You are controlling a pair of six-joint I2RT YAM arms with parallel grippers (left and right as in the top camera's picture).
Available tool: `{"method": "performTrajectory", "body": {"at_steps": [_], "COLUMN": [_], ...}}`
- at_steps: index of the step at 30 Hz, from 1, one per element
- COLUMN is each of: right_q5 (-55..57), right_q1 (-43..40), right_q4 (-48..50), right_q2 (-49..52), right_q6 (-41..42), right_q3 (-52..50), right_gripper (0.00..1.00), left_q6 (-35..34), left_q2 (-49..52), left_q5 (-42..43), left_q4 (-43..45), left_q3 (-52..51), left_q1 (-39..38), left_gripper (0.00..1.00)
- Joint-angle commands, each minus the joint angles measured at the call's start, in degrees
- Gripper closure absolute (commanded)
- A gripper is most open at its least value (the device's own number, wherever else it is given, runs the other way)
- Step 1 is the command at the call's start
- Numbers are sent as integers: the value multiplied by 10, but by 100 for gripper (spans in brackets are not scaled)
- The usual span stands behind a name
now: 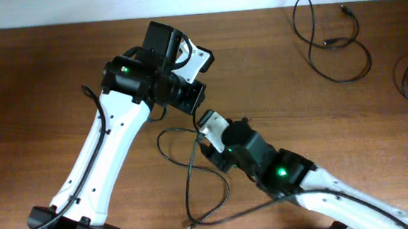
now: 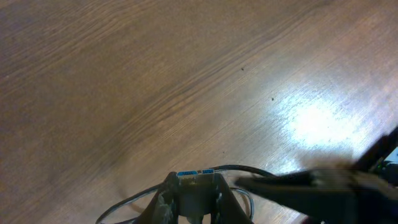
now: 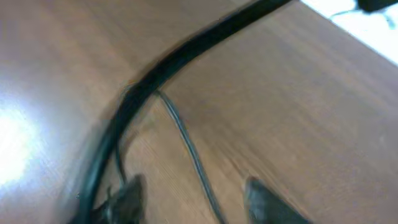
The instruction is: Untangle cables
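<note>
Wood-grain counter (image 1: 46,81) carries the looped thin black cable (image 1: 188,190) at its middle, under your two crowded white arms (image 1: 113,145). Your left tool (image 2: 193,182) is pressed together, pinching that cable; your right tool (image 3: 199,199) stands spread, the cable running loose between its fingers (image 3: 132,194), a blurred thick black cord (image 3: 180,59) crossing just ahead. More thin black cords (image 1: 333,43) lie well apart, far right.

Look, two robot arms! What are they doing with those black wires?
Two robot arms are working on a looped black cable in the middle of the wooden table. The left arm's fingers are shut, and they seem to pinch one stretch of it. The right arm's fingers stand open, with the thin cable running between them, not gripped. Two other cables lie apart at the table's right side.
</note>
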Motion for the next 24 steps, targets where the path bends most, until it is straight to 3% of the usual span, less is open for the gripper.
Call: {"method": "performTrajectory", "body": {"at_steps": [1,2,3,10,15,19,20,21,22,23,24], "right_q5": [41,42,41,39,-61,-108,-114,-112,-98,-65,-36], "right_q1": [3,3,0,-110,-221,-240,-240,-242,-248,-265,-282], "right_q4": [47,55,54,8,-41,-40,-41,-41,-43,-59,-78], "right_q2": [58,77,85,64,50,47,40,33,22,8,2], "right_q6": [-6,11,29,71,73,73,73,69,68,68,67], "right_q3": [3,3,3,4,4,5,14,26,48,85,114], "right_gripper": [84,94,96,96,96,96,96,96,96,96,96], "left_q6": [11,11,7,-99,-102,-102,-102,-102,-102,-110,-126], "left_q2": [-16,-24,-34,-51,-49,-47,-46,-43,-41,-38,-35], "left_q5": [30,30,30,30,30,30,30,30,30,30,30], "left_q4": [2,4,8,70,75,76,72,70,67,65,65], "left_q3": [4,4,4,4,4,4,4,4,3,3,3], "left_q1": [20,32,52,265,327,329,327,325,321,311,297], "left_gripper": [100,100,100,100,100,100,88,68,39,1,1]}}
